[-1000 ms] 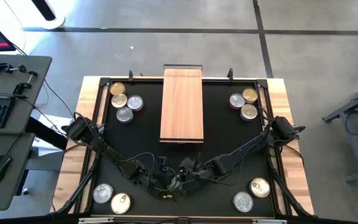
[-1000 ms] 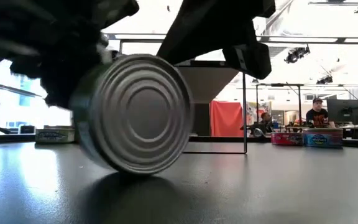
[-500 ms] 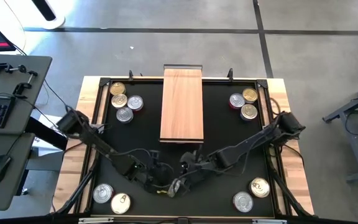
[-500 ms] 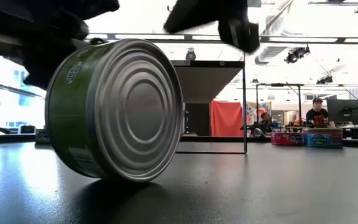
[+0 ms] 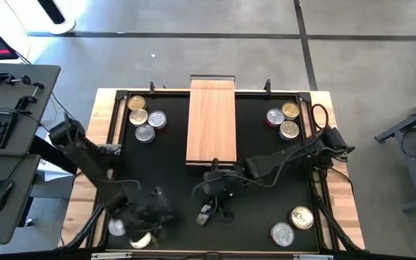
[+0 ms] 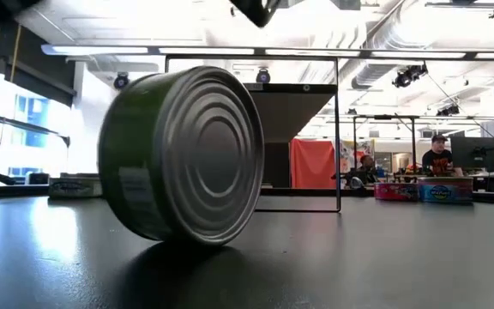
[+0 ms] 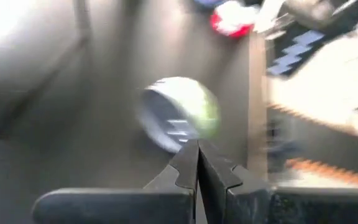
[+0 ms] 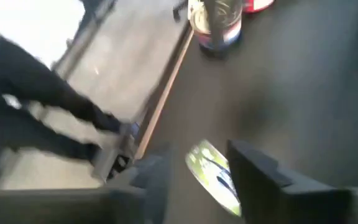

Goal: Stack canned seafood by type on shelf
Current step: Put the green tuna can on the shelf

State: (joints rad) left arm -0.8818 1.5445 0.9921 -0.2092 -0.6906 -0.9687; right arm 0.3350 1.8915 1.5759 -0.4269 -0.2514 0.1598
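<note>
A green-labelled can (image 5: 205,214) stands alone on its rim on the black mat, near the table's near edge. Its ribbed silver end faces the low camera (image 6: 204,154). My right gripper (image 5: 211,196) hovers just above it, open. In the right wrist view its fingers (image 8: 253,171) stand either side of the can (image 8: 213,174) without touching. My left gripper (image 5: 154,211) is shut (image 7: 197,149), off to the can's left, and sees the can (image 7: 179,115) ahead. The light-wood shelf (image 5: 211,119) lies bare at the far middle.
Other cans sit in groups on the mat: far left (image 5: 144,119), far right (image 5: 284,119), near left (image 5: 128,231) close under my left gripper, and near right (image 5: 292,225). A metal frame edges the mat. A desk with a keyboard stands left of the table.
Both grippers have come off the green-labelled can. My left arm has swung toward the table's near-left corner, and my right gripper has risen above the can. The can, earlier between the two grippers, now stands by itself on its rim, turned slightly.
</note>
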